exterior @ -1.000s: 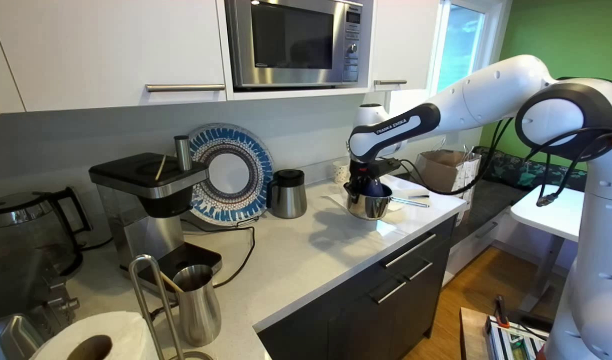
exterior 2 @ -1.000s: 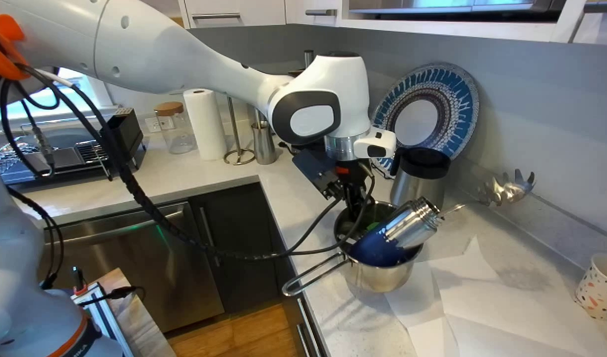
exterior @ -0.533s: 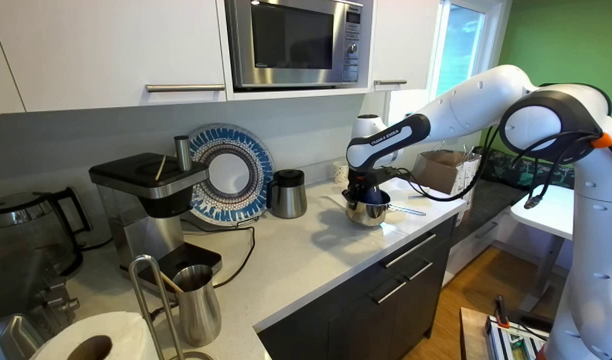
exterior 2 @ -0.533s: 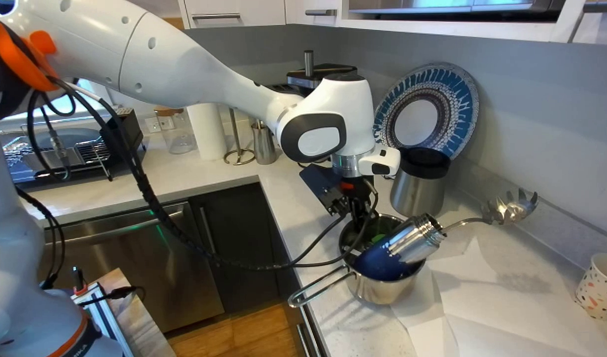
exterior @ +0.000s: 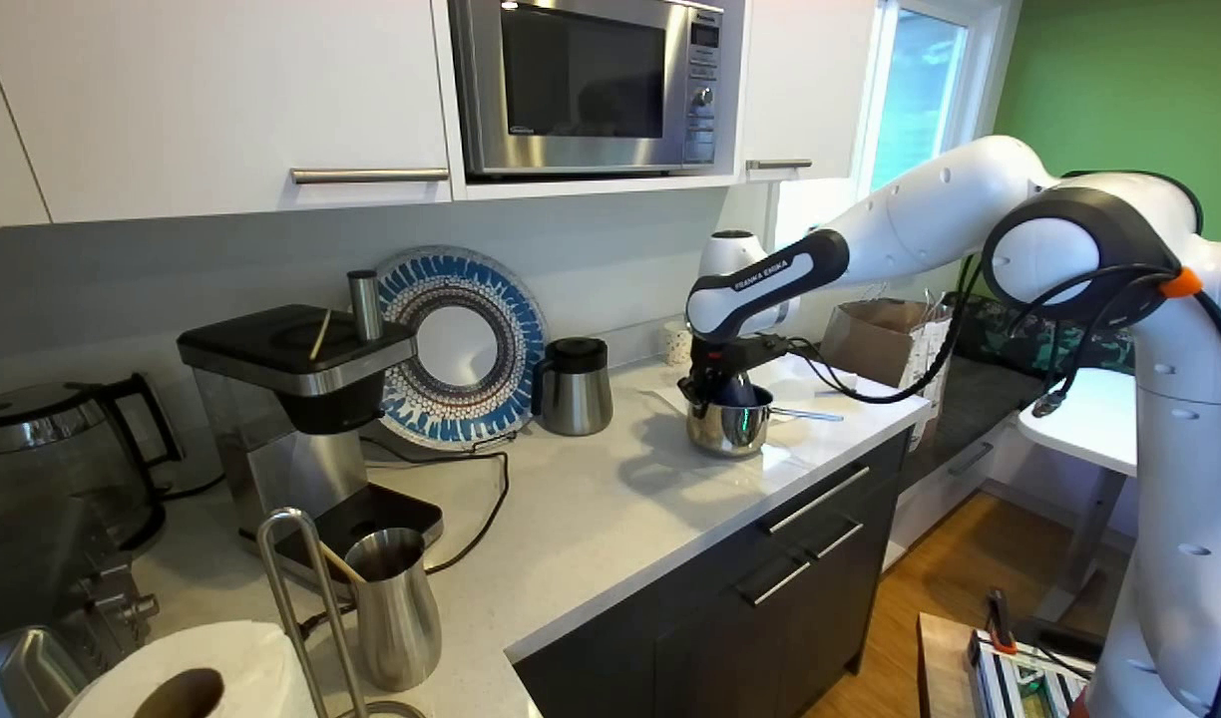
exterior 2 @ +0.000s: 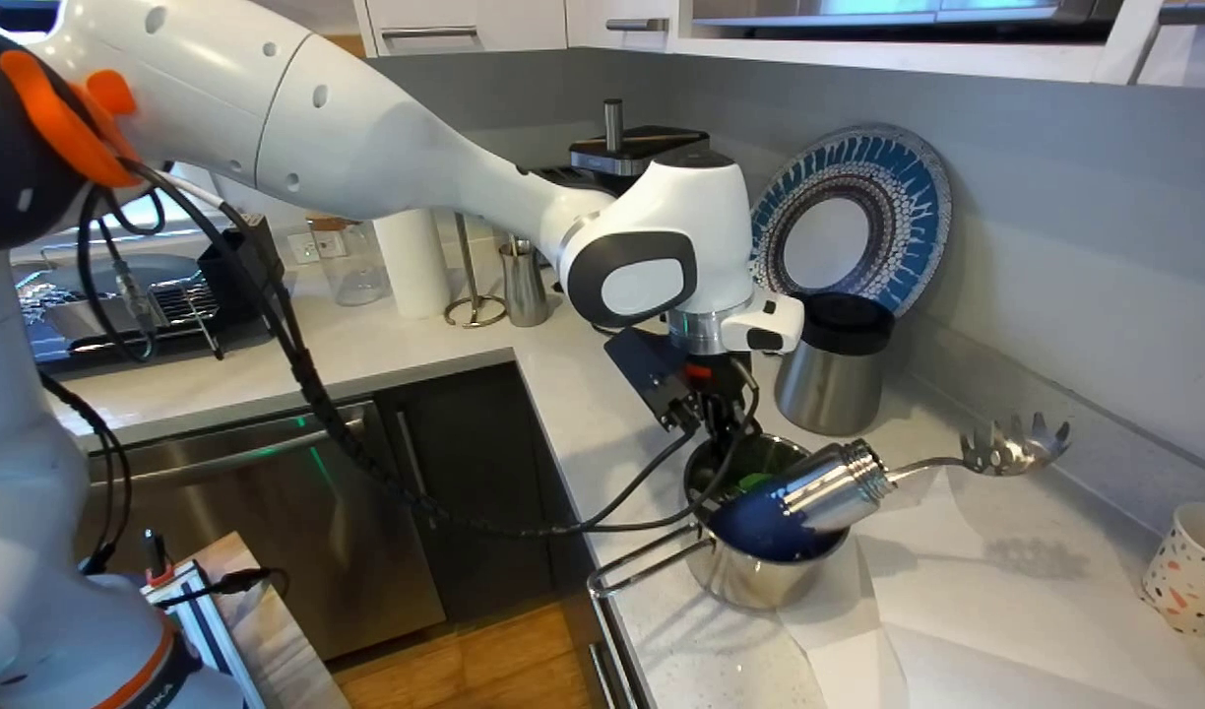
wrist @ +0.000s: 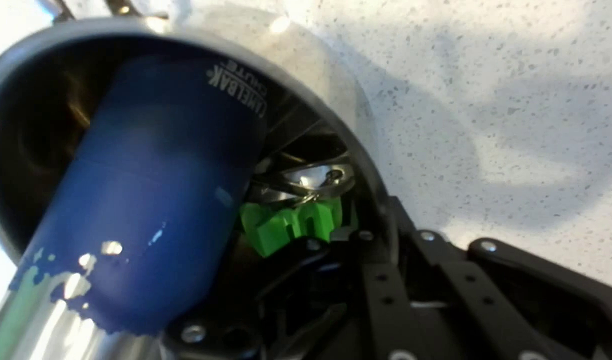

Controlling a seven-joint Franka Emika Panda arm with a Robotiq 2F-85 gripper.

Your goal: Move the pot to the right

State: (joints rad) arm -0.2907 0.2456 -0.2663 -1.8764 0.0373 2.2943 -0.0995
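Note:
The pot (exterior: pixel 727 431) is shiny metal with a loop handle (exterior 2: pixel 642 561) and shows in both exterior views (exterior 2: pixel 755 579). It holds a blue bottle with a steel neck (exterior 2: pixel 831 492), leaning out over the rim, and a small green object (wrist: pixel 286 225). My gripper (wrist: pixel 392 225) is shut on the pot's wall (wrist: pixel 331 75), one finger inside and one outside; the fingertips are partly hidden. The gripper (exterior: pixel 700 399) points down at the pot's side. The pot is upright, at or just above the counter; I cannot tell if it touches.
A spaghetti server (exterior 2: pixel 1016 448) sticks out past the bottle. White paper sheets (exterior 2: pixel 957 561) and a speckled cup (exterior 2: pixel 1193 566) lie beyond the pot. A lidded steel pitcher (exterior: pixel 581 399) and a patterned plate (exterior: pixel 461 429) stand by the wall. The counter's front edge (exterior: pixel 710 538) is near.
The arm has come down with the pot and its contents, mostly in the first half second. The pot also shifted slightly sideways. The gripper has kept its hold.

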